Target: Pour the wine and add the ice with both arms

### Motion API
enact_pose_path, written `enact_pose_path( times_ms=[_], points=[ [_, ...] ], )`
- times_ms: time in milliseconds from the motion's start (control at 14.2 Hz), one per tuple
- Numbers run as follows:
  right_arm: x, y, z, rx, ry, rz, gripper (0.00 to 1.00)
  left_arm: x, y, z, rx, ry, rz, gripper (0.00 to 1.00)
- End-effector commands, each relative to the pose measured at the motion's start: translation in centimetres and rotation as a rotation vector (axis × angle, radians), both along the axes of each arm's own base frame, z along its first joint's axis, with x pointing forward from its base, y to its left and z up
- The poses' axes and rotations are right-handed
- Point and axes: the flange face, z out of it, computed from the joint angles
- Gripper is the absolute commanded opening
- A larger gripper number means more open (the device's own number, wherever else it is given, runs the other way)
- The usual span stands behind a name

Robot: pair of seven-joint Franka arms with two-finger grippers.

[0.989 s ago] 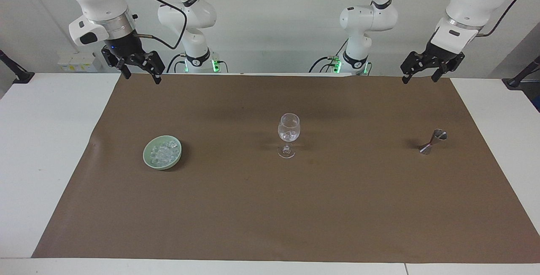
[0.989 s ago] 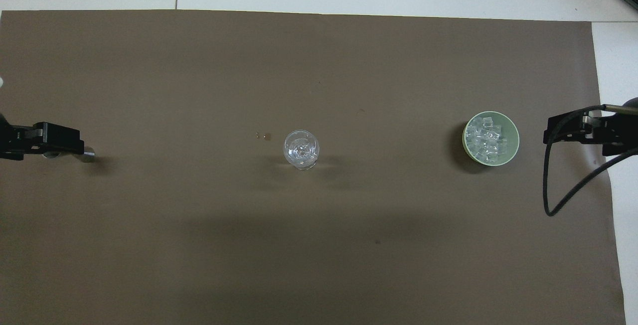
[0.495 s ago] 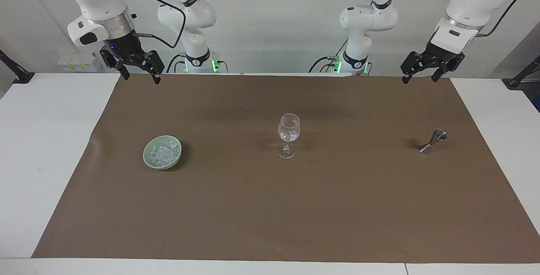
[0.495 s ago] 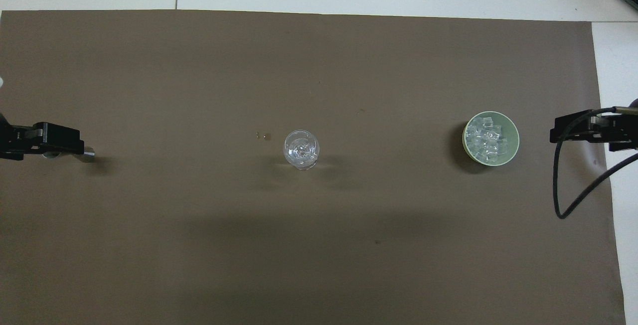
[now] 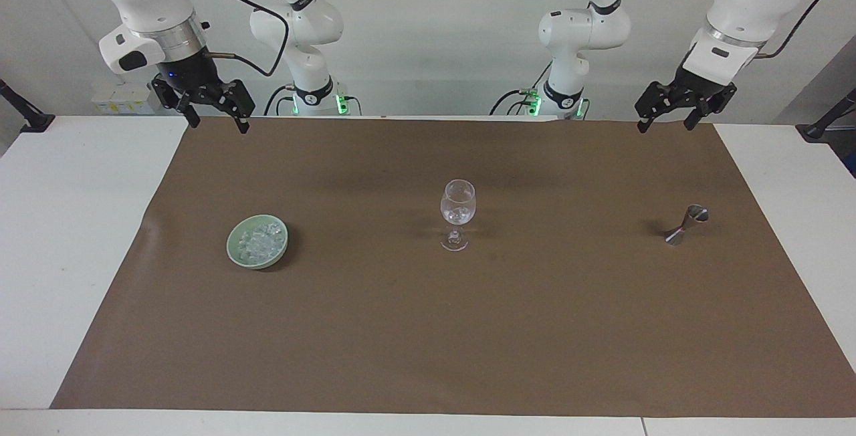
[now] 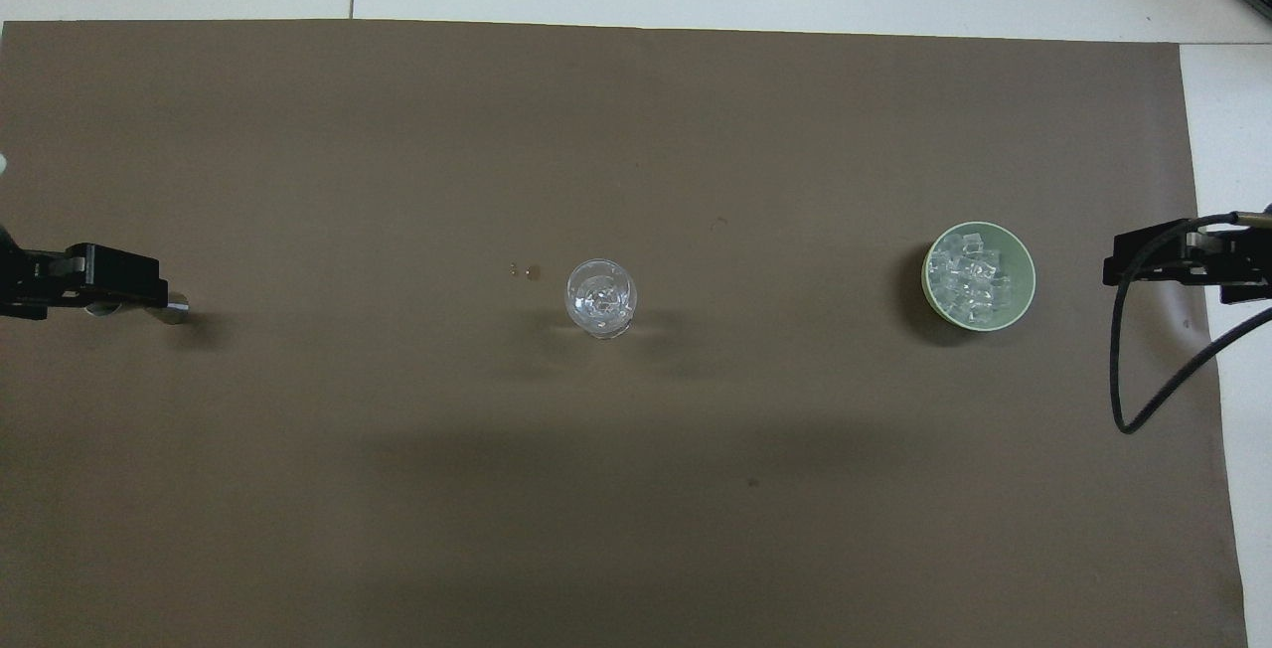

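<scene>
A clear stemmed glass stands mid-mat with small glinting pieces in its bowl. The ice is heaped in a pale green bowl toward the right arm's end. A steel jigger stands toward the left arm's end. My right gripper hangs open and empty high over the mat's edge. The left gripper is open and empty, raised high over the mat's edge by the bases; from above it partly covers the jigger. Wine is out of view.
A brown mat covers most of the white table. Two tiny crumbs lie beside the glass. A black cable loops down from the right wrist.
My right gripper has drifted outward, away from the bowl. The left arm, glass, bowl and jigger have not moved.
</scene>
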Motion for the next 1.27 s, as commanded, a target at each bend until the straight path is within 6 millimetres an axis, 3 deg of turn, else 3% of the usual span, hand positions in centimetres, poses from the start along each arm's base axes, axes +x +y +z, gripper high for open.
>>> enact_pose_path(
  times_ms=[0,1201],
  points=[
    [-0.18,-0.37,-0.22,0.007,0.002,0.012,1.00,-0.53,0.19,0.44,-0.007,0.008,0.003,1.00],
    [-0.12,-0.18,-0.25,0.017,-0.002,0.017,1.00,-0.53,0.19,0.44,-0.007,0.008,0.003,1.00]
  ],
)
